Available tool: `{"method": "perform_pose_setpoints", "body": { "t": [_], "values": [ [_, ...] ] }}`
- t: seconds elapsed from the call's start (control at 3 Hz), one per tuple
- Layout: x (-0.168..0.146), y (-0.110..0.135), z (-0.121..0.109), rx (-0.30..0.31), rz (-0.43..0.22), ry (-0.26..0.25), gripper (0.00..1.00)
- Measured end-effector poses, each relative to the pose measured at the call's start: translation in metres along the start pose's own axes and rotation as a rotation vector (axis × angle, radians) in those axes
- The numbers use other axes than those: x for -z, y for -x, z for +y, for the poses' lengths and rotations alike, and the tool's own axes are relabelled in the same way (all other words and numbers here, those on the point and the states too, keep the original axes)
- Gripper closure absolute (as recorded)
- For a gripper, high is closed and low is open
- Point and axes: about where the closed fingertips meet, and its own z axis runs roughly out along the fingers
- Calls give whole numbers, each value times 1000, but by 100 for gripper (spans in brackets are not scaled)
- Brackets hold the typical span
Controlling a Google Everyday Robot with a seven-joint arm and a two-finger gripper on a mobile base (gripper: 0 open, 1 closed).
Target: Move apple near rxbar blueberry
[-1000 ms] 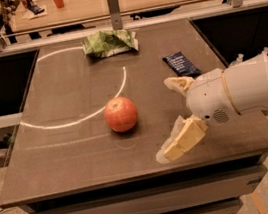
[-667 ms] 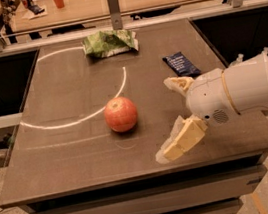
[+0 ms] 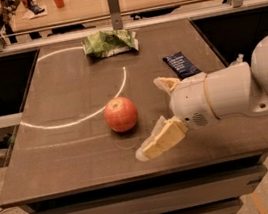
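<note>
The red-orange apple (image 3: 121,114) sits on the dark table (image 3: 80,153), left of centre. The rxbar blueberry (image 3: 181,64), a flat navy-blue bar, lies at the right side, farther back. My gripper (image 3: 156,117) is open and empty just right of the apple. One cream finger (image 3: 162,139) points toward the front left and the other (image 3: 167,83) sits behind. The white arm reaches in from the right and stands between the apple and the bar.
A green-and-white wrinkled snack bag (image 3: 109,43) lies at the table's back middle. A white curved line is marked on the tabletop. A desk with a cup and clutter stands behind a rail at the back. The table's front edge is close below the gripper.
</note>
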Motion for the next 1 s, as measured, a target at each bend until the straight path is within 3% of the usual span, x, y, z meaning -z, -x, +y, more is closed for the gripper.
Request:
{"method": "perform_pose_setpoints", "body": {
  "t": [0.33,1.0],
  "values": [
    [-13,-1,2,-49,-25,-80,0],
    [-37,-11,0,-101,-77,-153,0]
  ]
}}
